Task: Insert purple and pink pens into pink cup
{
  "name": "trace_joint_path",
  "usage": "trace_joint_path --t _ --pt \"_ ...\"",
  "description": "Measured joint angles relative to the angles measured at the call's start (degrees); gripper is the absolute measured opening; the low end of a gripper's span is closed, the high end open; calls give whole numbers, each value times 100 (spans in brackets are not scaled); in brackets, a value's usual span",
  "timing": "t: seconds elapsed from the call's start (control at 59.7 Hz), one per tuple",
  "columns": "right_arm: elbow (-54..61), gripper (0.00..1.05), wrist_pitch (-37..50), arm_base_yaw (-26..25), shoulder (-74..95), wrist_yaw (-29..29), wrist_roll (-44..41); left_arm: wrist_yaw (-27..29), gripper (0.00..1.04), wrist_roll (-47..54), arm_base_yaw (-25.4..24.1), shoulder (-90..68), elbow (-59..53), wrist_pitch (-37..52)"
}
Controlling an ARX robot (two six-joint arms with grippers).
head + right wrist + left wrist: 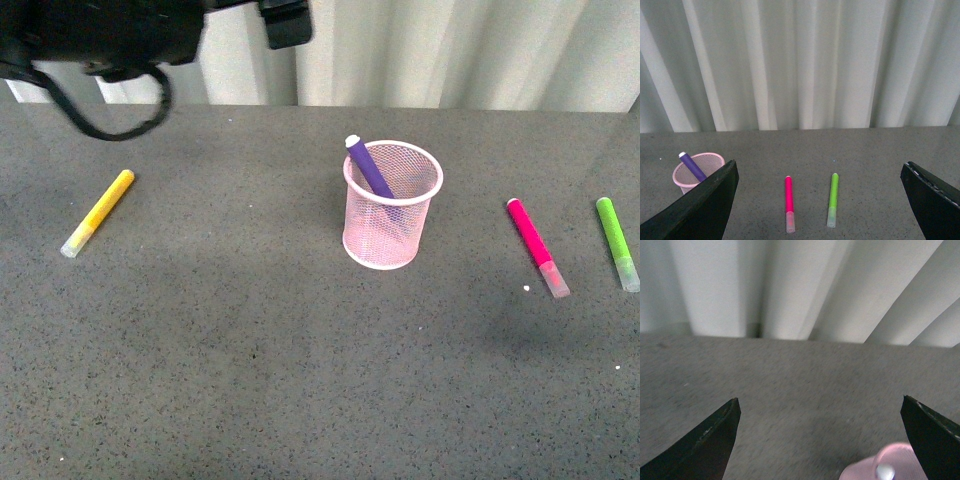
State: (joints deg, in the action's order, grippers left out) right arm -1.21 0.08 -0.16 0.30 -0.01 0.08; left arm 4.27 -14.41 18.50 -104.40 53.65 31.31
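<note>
purple pen (370,168) sits in the pink cup (385,240), tilted, pale end poking above the rim on the far-left side. pink pen (535,245) lies flat on the table (250,350), right of the cup and well apart, clear cap toward me. lime green marker (617,240) is just right of it, roughly parallel. yellow marker (100,210) is far left. my left gripper (820,399) is spread wide and holds nothing; the cup rim shows blurred near one finger. my right gripper (821,163) is spread wide too, empty, above the table.
</note>
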Motion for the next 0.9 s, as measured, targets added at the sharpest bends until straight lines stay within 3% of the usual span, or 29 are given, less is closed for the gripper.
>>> trace_joint_path --t 0.101,0.235,0.335,0.452,0.603,0.838,0.871,0.905 --pt "0 98 0 0 0 -2 0 -367 98 448 -382 881 -442 -931" --pt "0 98 0 0 0 0 2 -1058 98 1276 -1486 2564 -1163 -2446" --pt "0 98 0 0 0 -2 2 -1403 98 1672 -2120 3329 -1620 -2931" --pt "0 98 0 0 0 -2 2 -2347 98 1845 -2516 3932 -2090 -3104" --pt "0 98 0 0 0 0 2 -2833 98 1827 -2286 4780 -2719 -3381" --pt "0 98 0 0 0 -2 2 -2514 98 1563 -1390 5523 -3292 -3523" --pt "0 98 0 0 0 -2 2 -1856 94 1528 -1082 5519 -3519 -2955" --pt "0 98 0 0 0 -2 2 -664 85 1519 -719 5576 -4061 -1532"
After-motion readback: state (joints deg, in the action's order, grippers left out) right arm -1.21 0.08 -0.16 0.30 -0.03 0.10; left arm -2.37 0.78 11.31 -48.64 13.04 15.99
